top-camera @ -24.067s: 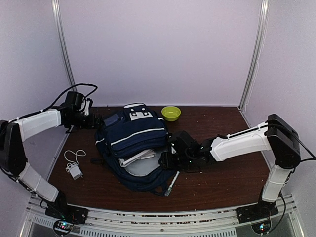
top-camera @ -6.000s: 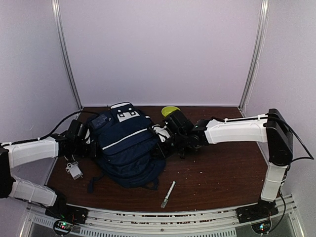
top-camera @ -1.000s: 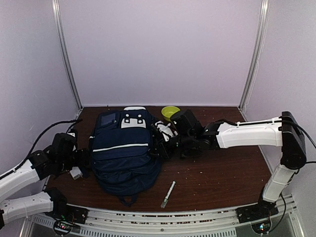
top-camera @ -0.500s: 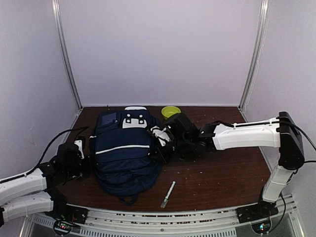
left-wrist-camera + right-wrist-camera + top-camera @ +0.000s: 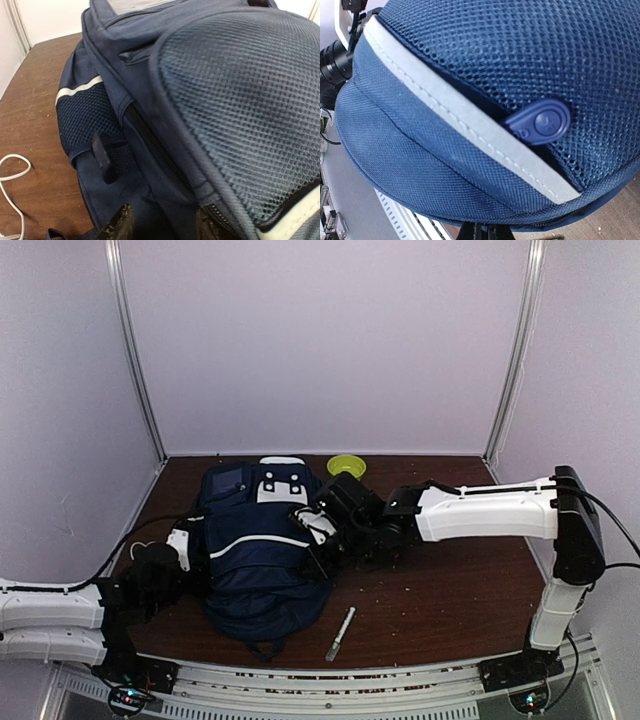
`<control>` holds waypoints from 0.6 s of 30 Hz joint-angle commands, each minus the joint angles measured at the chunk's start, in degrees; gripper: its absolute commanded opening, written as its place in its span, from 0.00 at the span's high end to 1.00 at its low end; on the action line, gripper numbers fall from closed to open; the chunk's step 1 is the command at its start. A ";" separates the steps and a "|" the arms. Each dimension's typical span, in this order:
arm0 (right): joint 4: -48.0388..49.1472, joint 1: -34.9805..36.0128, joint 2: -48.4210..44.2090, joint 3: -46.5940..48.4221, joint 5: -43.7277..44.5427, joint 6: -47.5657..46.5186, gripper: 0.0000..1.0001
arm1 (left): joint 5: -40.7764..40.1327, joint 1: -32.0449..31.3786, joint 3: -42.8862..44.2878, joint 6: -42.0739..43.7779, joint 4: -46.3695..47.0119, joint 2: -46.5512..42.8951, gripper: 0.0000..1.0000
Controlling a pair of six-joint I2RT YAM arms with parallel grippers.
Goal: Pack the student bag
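Note:
The student bag [image 5: 255, 540], navy with a white stripe and a white patch at its far end, lies flat mid-table. My left gripper [image 5: 193, 575] is at its left side. In the left wrist view its fingertips [image 5: 118, 227] straddle a ridge of navy fabric beside a zipper on the student bag [image 5: 225, 100], and the fabric fills the gap of the left gripper [image 5: 164, 227]. My right gripper [image 5: 318, 556] is at the bag's right side. Seen from the right wrist, the right gripper [image 5: 488, 234] is pinched shut at the lower seam of the student bag [image 5: 445, 150].
A yellow-green bowl [image 5: 346, 464] stands at the back, behind the right wrist. A pen [image 5: 341, 632] lies on the brown table [image 5: 450, 590] near the front. A white cable [image 5: 10, 175] curls on the table left of the bag. Purple walls close three sides.
The left arm has pulled back and turned in low against the bag's left side, its jaws narrowing. The right gripper has shut at the bag's right edge. The bag has shifted slightly rightward.

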 commanded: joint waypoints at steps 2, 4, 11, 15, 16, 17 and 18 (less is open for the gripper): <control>12.56 1.28 -3.09 4.56 -5.32 2.43 1.00 | 16.47 -8.72 5.18 5.87 21.36 2.38 0.57; 12.60 -1.97 -6.17 2.27 -4.13 3.34 1.00 | 18.19 -9.82 6.15 7.79 21.24 2.02 0.58; 11.19 -13.69 -9.07 -3.64 -3.54 1.15 1.00 | 28.25 -14.77 22.55 24.21 -4.81 3.73 0.46; 9.53 -15.90 -6.79 -3.05 -3.87 -0.20 1.00 | 27.70 -14.53 28.16 26.81 -10.91 0.22 0.31; 9.34 -16.20 -6.28 -2.82 -3.89 -0.45 1.00 | 23.64 -13.64 29.43 26.36 -12.47 -0.58 0.27; 9.29 -16.38 -6.00 -2.66 -3.81 -0.67 1.00 | 20.04 -11.81 30.96 25.28 -14.69 -0.99 0.23; 9.14 -16.52 -5.91 -2.49 -3.54 -0.89 1.00 | 19.03 -8.24 32.57 23.68 -16.99 -0.96 0.19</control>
